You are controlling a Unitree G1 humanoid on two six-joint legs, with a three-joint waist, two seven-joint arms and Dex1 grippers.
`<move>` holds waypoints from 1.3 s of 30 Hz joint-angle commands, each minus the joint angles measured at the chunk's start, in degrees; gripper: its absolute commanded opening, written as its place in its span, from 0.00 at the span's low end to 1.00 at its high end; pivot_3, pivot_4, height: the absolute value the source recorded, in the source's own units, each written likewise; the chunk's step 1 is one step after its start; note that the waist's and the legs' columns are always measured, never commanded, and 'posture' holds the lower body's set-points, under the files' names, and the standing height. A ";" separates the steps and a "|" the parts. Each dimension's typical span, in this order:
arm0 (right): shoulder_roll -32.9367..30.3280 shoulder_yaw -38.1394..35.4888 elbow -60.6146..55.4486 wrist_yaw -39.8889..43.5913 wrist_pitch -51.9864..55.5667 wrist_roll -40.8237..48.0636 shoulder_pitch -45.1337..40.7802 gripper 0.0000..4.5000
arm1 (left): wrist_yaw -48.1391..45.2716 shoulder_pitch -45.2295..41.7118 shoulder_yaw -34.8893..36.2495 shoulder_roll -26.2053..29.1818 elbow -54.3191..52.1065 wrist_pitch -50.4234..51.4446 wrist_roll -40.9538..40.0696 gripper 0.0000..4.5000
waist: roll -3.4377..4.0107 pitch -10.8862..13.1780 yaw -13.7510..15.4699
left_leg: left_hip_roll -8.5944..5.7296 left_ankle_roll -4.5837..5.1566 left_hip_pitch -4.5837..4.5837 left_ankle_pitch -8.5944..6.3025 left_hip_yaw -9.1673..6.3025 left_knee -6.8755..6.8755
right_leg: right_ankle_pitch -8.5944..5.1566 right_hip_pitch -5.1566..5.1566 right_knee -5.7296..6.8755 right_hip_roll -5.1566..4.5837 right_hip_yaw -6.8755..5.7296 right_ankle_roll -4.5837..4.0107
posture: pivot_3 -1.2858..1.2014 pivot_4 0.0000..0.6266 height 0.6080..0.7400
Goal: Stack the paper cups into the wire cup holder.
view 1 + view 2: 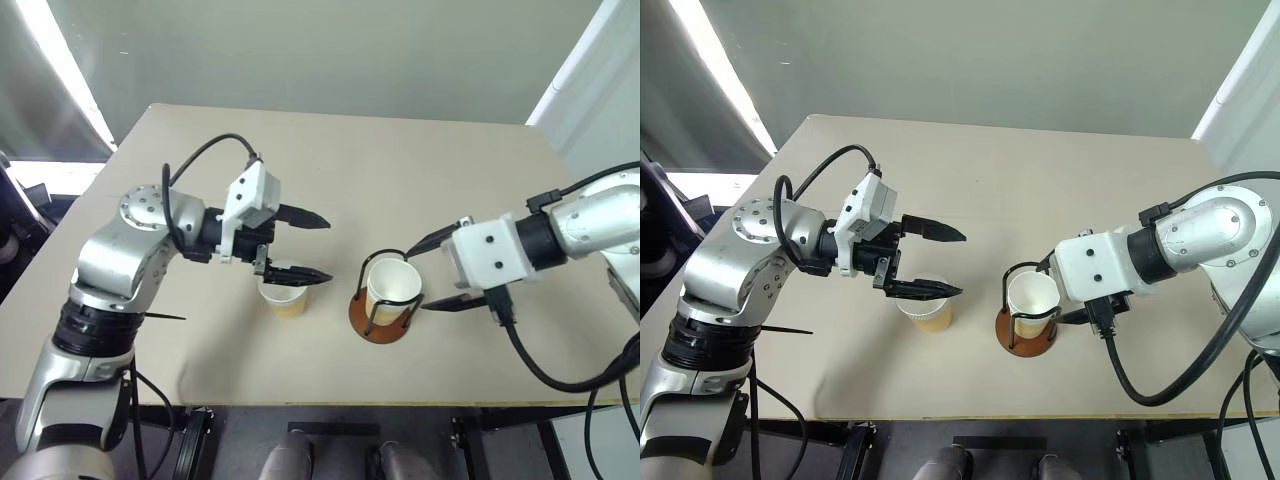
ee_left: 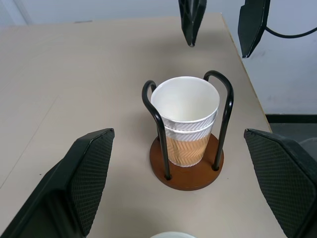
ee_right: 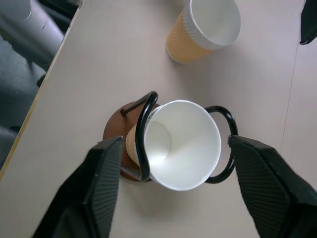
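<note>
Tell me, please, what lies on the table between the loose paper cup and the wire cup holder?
Nothing: in the left eye view, bare table separates the loose paper cup from the wire cup holder.

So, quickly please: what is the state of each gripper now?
Left gripper: open, holding nothing, above the loose paper cup.
Right gripper: open, fingers either side of the stacked cups in the wire cup holder, not gripping.

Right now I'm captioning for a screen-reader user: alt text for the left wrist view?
Two nested paper cups stand inside a wire cup holder on a tan table. The left gripper faces it, jaws open.
</note>
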 commanded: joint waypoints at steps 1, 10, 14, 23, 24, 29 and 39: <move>1.47 -5.62 0.28 -2.61 5.74 5.48 -3.47 0.77 | 1.56 -0.06 -0.45 1.89 -4.22 -2.64 3.79 1.00 | 0.00 0.00 -0.09 | -0.01 0.00 0.00 0.00 0.00 0.00 | 0.00 0.00 0.00 0.00 0.00 0.00 | 0.52 0.24 1.00; 0.91 -10.70 1.28 -4.53 14.25 14.48 -4.93 0.77 | 4.31 3.19 -1.74 8.97 -13.52 -6.11 13.43 1.00 | 0.00 0.00 -0.10 | -0.01 0.00 0.00 0.00 -0.02 -0.08 | -0.02 -0.01 -0.08 0.01 -0.01 -0.02 | 0.52 0.24 1.00; -0.82 -11.76 1.98 -4.46 15.99 16.50 -4.82 0.77 | 7.45 4.01 -1.31 9.86 -19.40 -1.26 14.29 1.00 | 0.00 0.00 -0.07 | -0.03 0.00 -0.01 0.00 -0.02 -0.07 | -0.01 0.00 -0.09 0.00 -0.01 -0.02 | 0.52 0.24 1.00; -3.33 -12.08 3.89 -2.73 18.52 21.64 -6.65 0.77 | 9.77 7.89 -1.03 13.73 -24.08 4.44 15.19 1.00 | 0.03 0.02 -0.39 | -0.01 -0.05 0.02 0.01 -0.02 -0.12 | -0.04 -0.05 0.01 0.00 0.00 -0.07 | 0.52 0.24 1.00; -3.49 -12.19 3.90 -2.60 19.04 22.45 -6.90 0.77 | 9.98 8.18 -1.09 13.99 -24.30 5.06 15.13 1.00 | 0.03 0.02 -0.41 | -0.02 -0.05 0.02 0.01 -0.02 -0.12 | -0.04 -0.05 0.01 0.00 0.00 -0.07 | 0.52 0.24 1.00; -4.86 -12.06 4.04 -2.34 19.32 23.76 -6.89 0.77 | 10.62 9.74 -1.65 15.52 -25.51 6.92 15.33 1.00 | 0.03 0.02 -0.38 | -0.02 -0.05 0.01 0.00 -0.02 -0.12 | -0.04 -0.05 0.00 0.00 0.00 -0.07 | 0.52 0.24 1.00; -5.45 -11.39 4.50 -2.34 18.81 23.94 -7.41 0.77 | 10.34 13.31 -4.07 17.90 -25.72 6.23 18.14 1.00 | 0.05 0.02 -0.41 | -0.02 -0.06 0.03 -0.01 -0.02 -0.12 | -0.05 -0.06 0.02 0.00 0.00 -0.09 | 0.52 0.24 1.00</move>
